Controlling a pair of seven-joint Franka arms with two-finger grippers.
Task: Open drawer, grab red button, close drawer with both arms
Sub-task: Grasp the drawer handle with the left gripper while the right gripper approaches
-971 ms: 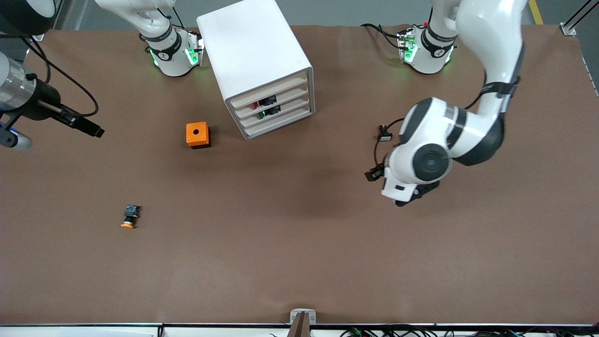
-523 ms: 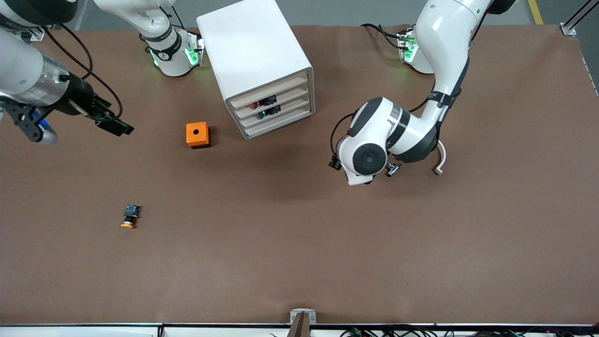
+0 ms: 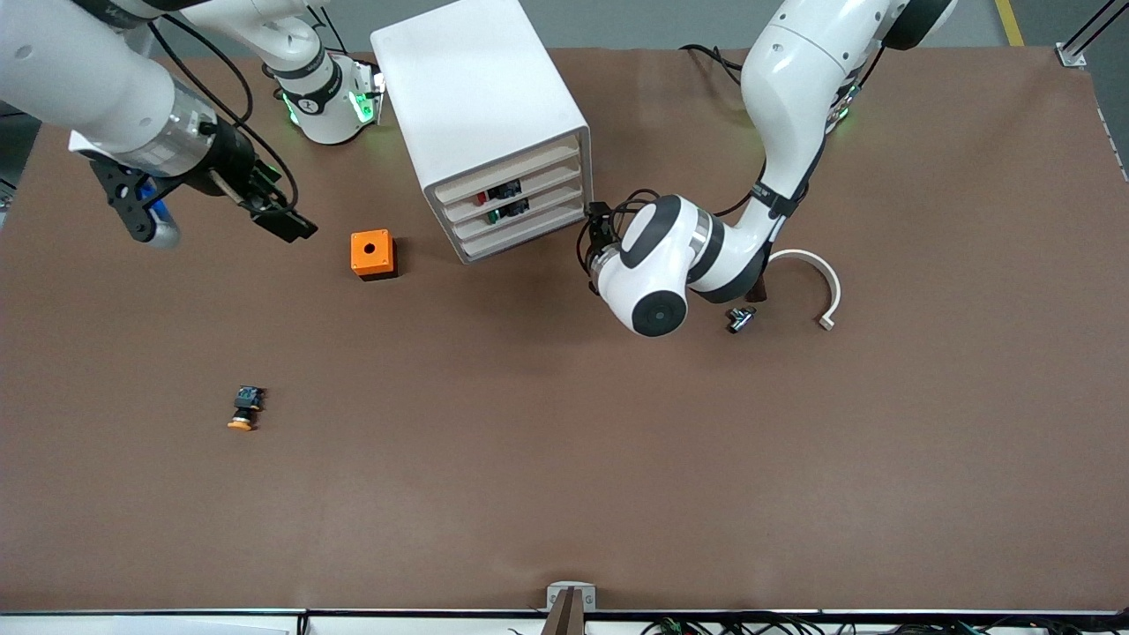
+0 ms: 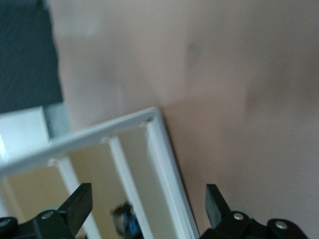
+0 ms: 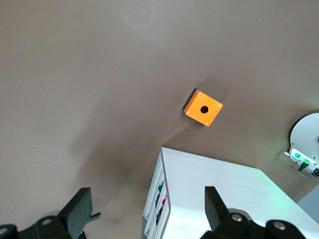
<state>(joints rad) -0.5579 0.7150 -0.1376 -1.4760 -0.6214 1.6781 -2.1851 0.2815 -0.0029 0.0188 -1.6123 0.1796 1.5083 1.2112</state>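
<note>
The white cabinet (image 3: 481, 97) stands near the robots' bases with its four drawers pushed in. The red-capped button (image 3: 482, 197) lies in the second drawer from the top (image 3: 538, 181), and a green-capped button (image 3: 490, 214) lies in the drawer below. My left gripper (image 3: 593, 227) is open and empty beside the cabinet's front corner, toward the left arm's end. In the left wrist view the gripper (image 4: 147, 206) frames the drawer fronts (image 4: 149, 164). My right gripper (image 3: 282, 219) is open and empty above the table beside the orange box. In the right wrist view, past the gripper (image 5: 147, 209), I see the cabinet (image 5: 224, 194) and the red cap (image 5: 164, 201).
An orange box with a hole (image 3: 372, 254) sits beside the cabinet toward the right arm's end. An orange-capped button (image 3: 244, 408) lies nearer the front camera. A white curved piece (image 3: 816, 273) and a small metal part (image 3: 739, 317) lie by the left arm.
The left arm has swung in from the left arm's end, bringing its gripper to the cabinet's front corner. The right arm has moved inward toward the orange box.
</note>
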